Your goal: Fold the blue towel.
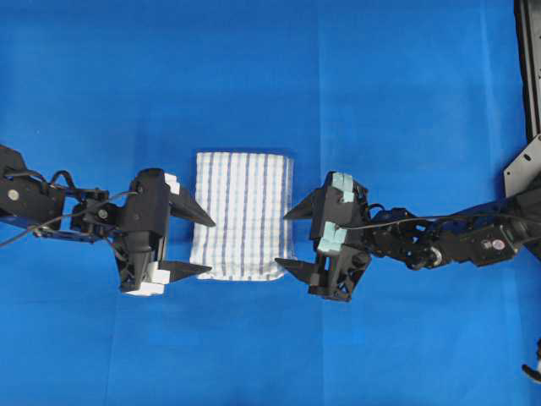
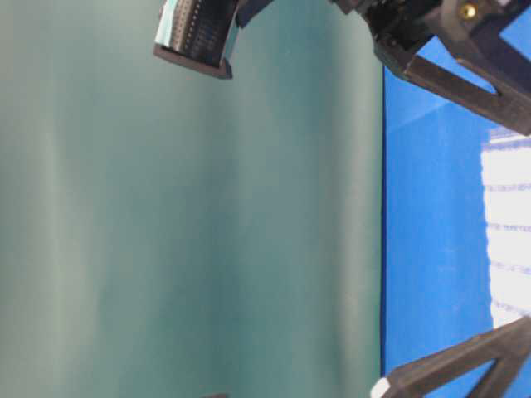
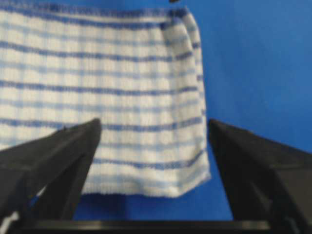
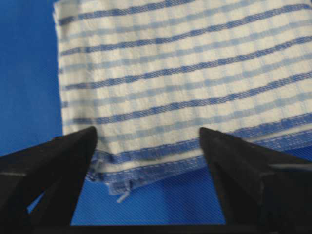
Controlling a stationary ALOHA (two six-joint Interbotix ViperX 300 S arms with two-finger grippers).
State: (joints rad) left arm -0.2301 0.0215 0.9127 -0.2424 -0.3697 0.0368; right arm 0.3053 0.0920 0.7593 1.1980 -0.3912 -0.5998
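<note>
Jaws of left gripper (image 1: 203, 245) and right gripper (image 1: 289, 238) spread wide, empty; blue towel (image 1: 243, 215) folded, striped, flat between.

Looked like a robotics lab: plain blue table covering (image 1: 406, 85) over the whole bench, bare grey-green backdrop (image 2: 166, 232) behind, black metal frame bracket (image 1: 526, 101) at the far right edge.

The rectangular white woven towel (image 1: 243, 216) carries thin parallel stripes in light blue and darker blue, with a dark-blue stitched hem along its edge. It lies on a plain solid blue table covering (image 1: 270, 76). The left gripper (image 1: 196, 244) is black with white pads, the right gripper (image 1: 295, 236) black with pale teal pads.
</note>
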